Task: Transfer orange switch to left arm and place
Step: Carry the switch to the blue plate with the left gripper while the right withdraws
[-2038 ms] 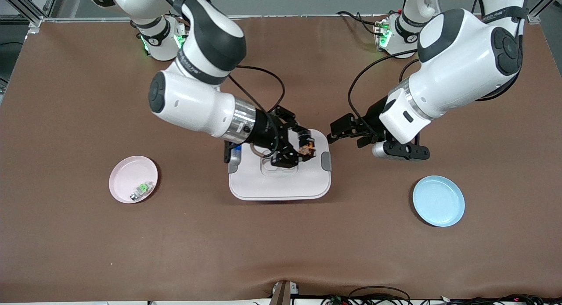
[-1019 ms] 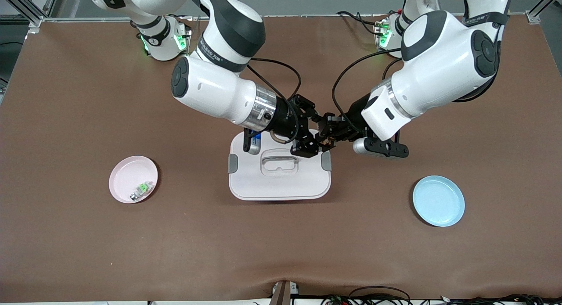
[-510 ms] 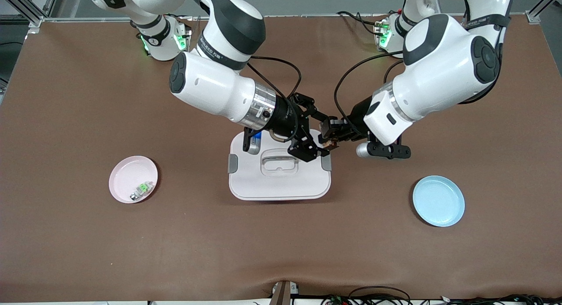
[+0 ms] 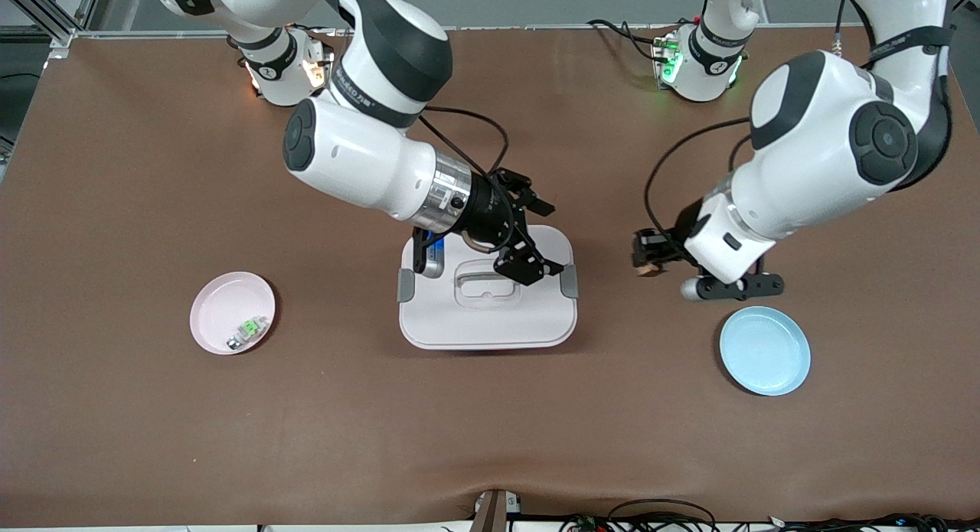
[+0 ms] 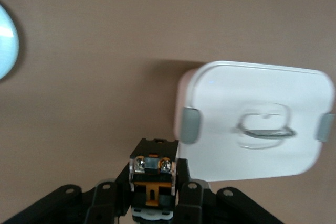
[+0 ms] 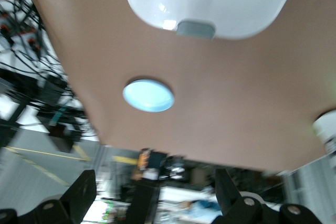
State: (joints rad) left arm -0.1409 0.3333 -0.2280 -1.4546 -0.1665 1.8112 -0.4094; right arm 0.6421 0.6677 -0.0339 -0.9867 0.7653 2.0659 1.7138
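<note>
Now the left gripper, clamped on the orange switch, hangs over bare table between the box and the blue plate, while the right gripper gapes empty above the box, so a slack pinch could drop the tiny part short.
</note>
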